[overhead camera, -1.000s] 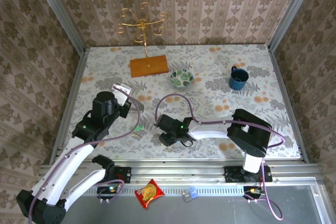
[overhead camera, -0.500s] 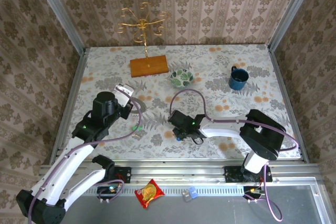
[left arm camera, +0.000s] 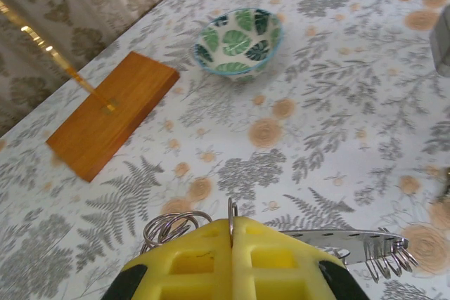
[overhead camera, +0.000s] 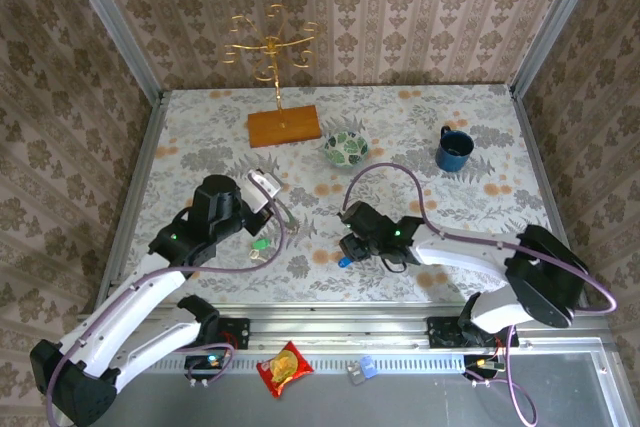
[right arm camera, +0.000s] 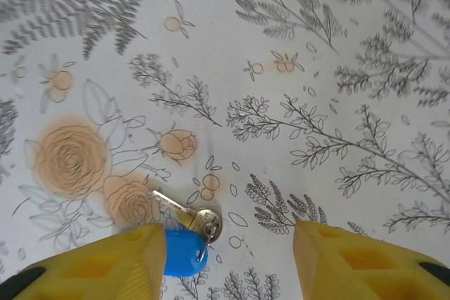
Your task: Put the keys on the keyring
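Six things share the table (overhead camera: 200,137), whose pale cloth is printed with grey ferns and orange roses. Toward the left, the left gripper (left arm camera: 230,233) has its yellow plastic fingers pressed tight together on the keyring (left arm camera: 174,225). The keyring is a cluster of thin bright wire loops, and one loop stands on edge in the seam between the pads. A flat shiny strip ending in a coil (left arm camera: 362,247) juts out to the right of the fingers; I cannot tell whether it belongs to the ring.

Closer to the near edge, left of its middle, the green key (overhead camera: 260,244) lies flat beside that arm's drooping purple cable (overhead camera: 281,227). By the far edge, left of centre, an oblong wooden base (overhead camera: 284,126) carries a thin gilt stand with curled branches (overhead camera: 270,45). Right of it sits a round bowl (overhead camera: 346,148), glazed white with green leaves, well apart from both keys.

Near the middle of the near edge lies the blue key (right arm camera: 184,247). Its slim steel blade slants off across the cloth, a small ring sits at its neck, and its rounded plastic head is just beside the inner face of one yellow finger. That finger belongs to the right gripper (right arm camera: 228,244), whose jaws stand wide apart, straddling the key and gripping nothing. Toward the far right corner stands a dark blue mug (overhead camera: 453,150).
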